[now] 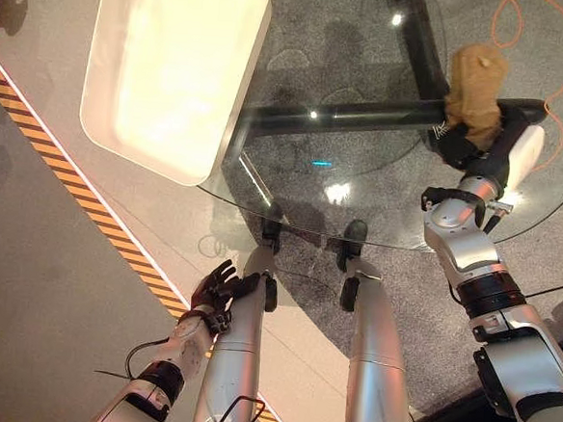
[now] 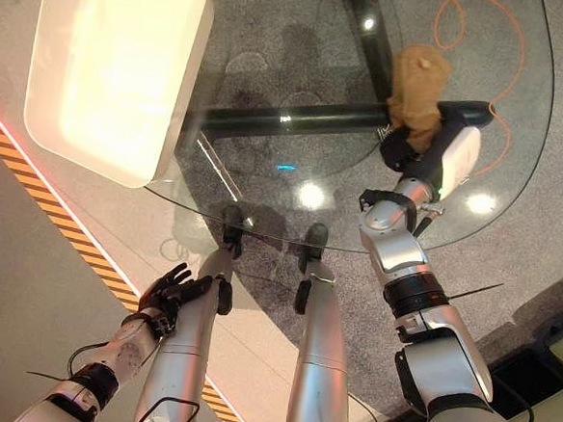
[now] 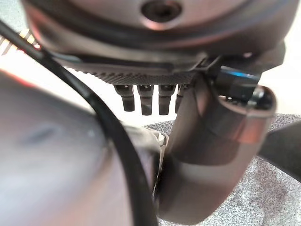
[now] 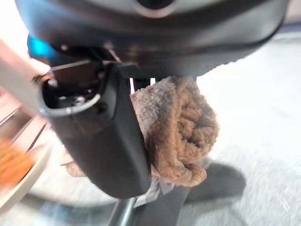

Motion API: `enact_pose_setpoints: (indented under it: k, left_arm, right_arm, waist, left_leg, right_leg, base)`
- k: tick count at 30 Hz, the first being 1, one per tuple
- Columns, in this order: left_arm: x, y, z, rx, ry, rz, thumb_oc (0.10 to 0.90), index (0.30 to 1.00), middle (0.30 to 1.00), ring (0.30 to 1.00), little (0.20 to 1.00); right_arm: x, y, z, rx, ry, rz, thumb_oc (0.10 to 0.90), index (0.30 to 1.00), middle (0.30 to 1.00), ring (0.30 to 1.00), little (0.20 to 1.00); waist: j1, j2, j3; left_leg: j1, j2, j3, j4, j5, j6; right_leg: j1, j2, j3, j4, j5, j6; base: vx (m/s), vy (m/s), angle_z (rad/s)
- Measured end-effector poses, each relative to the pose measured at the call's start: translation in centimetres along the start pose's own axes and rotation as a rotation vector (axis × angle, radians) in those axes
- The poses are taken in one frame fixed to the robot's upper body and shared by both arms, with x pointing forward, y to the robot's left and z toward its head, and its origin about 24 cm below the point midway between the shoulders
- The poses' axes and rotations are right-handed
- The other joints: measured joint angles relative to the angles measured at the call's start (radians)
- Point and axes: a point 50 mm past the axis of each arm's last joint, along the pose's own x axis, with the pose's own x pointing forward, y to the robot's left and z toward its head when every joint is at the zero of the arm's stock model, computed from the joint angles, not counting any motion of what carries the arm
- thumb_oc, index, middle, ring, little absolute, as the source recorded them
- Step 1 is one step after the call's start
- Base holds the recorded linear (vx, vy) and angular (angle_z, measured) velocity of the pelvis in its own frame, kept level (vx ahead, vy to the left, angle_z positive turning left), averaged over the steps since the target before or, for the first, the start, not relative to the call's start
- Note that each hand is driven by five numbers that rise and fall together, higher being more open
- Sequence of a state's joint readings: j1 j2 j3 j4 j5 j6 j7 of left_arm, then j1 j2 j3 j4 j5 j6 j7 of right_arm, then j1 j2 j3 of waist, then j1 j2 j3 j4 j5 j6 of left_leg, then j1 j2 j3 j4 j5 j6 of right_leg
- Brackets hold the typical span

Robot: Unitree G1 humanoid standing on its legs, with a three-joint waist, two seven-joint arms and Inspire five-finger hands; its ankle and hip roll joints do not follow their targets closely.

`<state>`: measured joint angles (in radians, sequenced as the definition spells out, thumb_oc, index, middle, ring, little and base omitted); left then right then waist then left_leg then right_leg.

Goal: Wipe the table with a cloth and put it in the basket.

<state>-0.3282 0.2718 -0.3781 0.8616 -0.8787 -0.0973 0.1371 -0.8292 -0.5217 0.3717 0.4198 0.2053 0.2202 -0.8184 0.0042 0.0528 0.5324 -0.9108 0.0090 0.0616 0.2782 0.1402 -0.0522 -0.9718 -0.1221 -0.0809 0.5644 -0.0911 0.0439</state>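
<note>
A bunched tan cloth (image 1: pixel 475 87) sits in my right hand (image 1: pixel 460 144) over the right part of the round glass table (image 1: pixel 360 192). In the right wrist view the thumb (image 4: pixel 110 141) presses against the cloth (image 4: pixel 181 136), so the hand is shut on it. The white basket (image 1: pixel 166 63) stands at the table's left edge, a good way from the cloth. My left hand (image 1: pixel 220 289) hangs low below the table's near rim, fingers relaxed and holding nothing.
An orange cord (image 1: pixel 553 66) loops on the right part of the table. A dark table frame (image 1: pixel 366 111) shows through the glass. A yellow-black striped tape line (image 1: pixel 88 212) crosses the floor on the left.
</note>
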Motion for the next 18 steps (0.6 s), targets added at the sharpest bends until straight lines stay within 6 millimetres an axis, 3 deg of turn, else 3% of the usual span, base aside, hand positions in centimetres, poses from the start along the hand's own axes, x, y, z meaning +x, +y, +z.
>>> enact_pose_setpoints:
  k: [6,12,18]
  left_arm:
    - [0.0,-0.3,0.0,0.000,-0.004,-0.003,0.800,0.900,0.900,0.900,0.900]
    - [0.0,-0.2,0.0,-0.004,-0.007,-0.003,0.800,0.900,0.900,0.900,0.900]
    - [-0.1,-0.7,-0.7,0.001,0.007,-0.024,0.800,0.900,0.900,0.900,0.900]
  right_arm:
    - [-2.4,3.3,1.5,-0.032,-0.098,0.212,0.100,0.300,0.300,0.300,0.200]
    - [-3.1,4.1,1.8,-0.057,-0.124,0.285,0.100,0.300,0.300,0.300,0.200]
    - [-4.2,5.3,1.3,-0.096,-0.128,0.414,0.100,0.300,0.300,0.300,0.200]
  waist:
    - [0.007,0.002,-0.001]
    - [0.018,0.006,-0.002]
    - [0.019,0.026,-0.006]
  left_leg:
    - [0.001,0.000,-0.001,-0.001,0.002,-0.004]
    - [0.002,0.000,-0.002,0.000,0.004,-0.008]
    - [0.022,0.002,-0.016,0.003,0.000,-0.014]
  right_leg:
    - [-0.002,-0.002,-0.004,0.013,-0.005,-0.004]
    - [-0.009,-0.005,-0.005,0.027,-0.011,-0.009]
    - [0.013,-0.012,-0.020,0.036,-0.029,-0.015]
  base:
    - [0.00,0.013,0.02]
    - [0.01,0.009,0.01]
    - [0.00,0.004,0.05]
